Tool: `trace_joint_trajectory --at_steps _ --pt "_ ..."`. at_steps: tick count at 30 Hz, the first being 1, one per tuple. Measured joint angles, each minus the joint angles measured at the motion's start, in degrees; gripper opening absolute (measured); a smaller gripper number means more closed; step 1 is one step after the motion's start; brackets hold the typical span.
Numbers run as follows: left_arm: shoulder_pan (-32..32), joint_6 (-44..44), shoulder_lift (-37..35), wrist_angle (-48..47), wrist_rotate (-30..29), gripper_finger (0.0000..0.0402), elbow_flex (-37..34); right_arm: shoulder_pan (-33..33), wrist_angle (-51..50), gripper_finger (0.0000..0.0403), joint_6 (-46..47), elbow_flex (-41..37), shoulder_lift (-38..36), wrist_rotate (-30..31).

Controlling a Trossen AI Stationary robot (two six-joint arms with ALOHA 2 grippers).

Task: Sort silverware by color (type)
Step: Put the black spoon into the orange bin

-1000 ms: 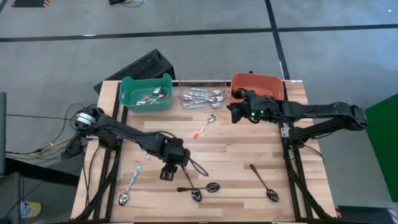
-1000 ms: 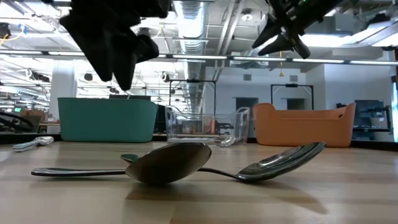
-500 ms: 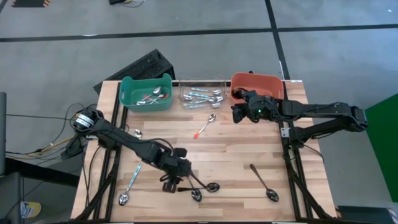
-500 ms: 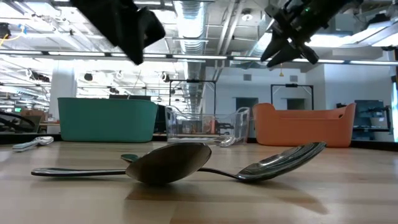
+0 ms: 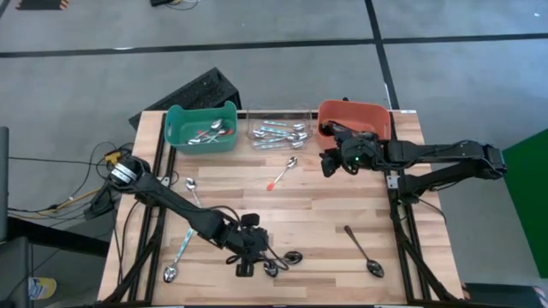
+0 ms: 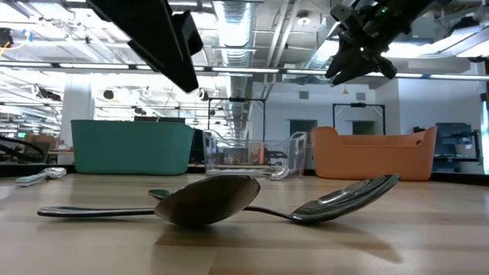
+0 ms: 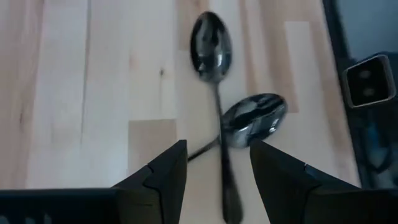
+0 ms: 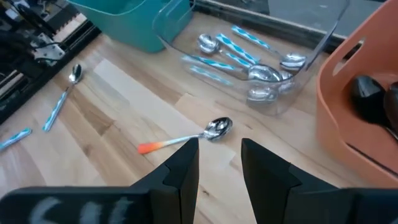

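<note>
Two dark-handled spoons (image 7: 213,53) (image 7: 252,118) lie crossed on the wooden table (image 5: 325,205) near its front edge. My left gripper (image 7: 217,163) hovers open just above them, and one spoon's thin handle runs between its fingers. My right gripper (image 8: 219,155) hangs open and holds nothing, by the orange bin (image 5: 355,120). It points at an orange-handled spoon (image 8: 186,138) lying flat. Teal-handled spoons lie at the left (image 5: 180,251) (image 5: 190,188). A third dark spoon (image 5: 364,251) lies at the near right.
At the table's far edge stand a teal bin (image 5: 201,128), a clear bin (image 5: 278,133) holding teal-handled spoons, and the orange bin. Cables and arm mounts run along both sides of the table. Bare wood shows in the middle.
My left gripper has travelled toward the table's near edge and a little to the right. It has kept its height, tipped more steeply downward, and now stands over the crossed dark spoons. Its fingers have stayed open. The spoons have not moved.
</note>
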Motion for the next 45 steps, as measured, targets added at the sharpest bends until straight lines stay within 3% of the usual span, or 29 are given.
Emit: trace_joint_trajectory --at_steps 23,34,38,45 --pt "-1.38 -4.66 12.54 4.47 5.76 0.0163 0.21 0.27 -3.52 0.0141 -0.15 0.02 0.01 -0.07" --pt "-1.20 -9.67 13.79 5.23 -0.80 0.0158 0.33 0.31 -3.43 0.0141 -0.08 0.02 0.02 -0.07" --pt "-0.61 -11.11 15.53 4.36 -1.11 0.0126 0.46 0.31 -3.45 0.0141 0.01 0.02 0.02 -0.07" --pt "-1.32 -14.23 17.72 3.99 -0.14 0.0034 0.70 0.66 -3.58 0.0141 0.01 0.02 0.02 -0.17"
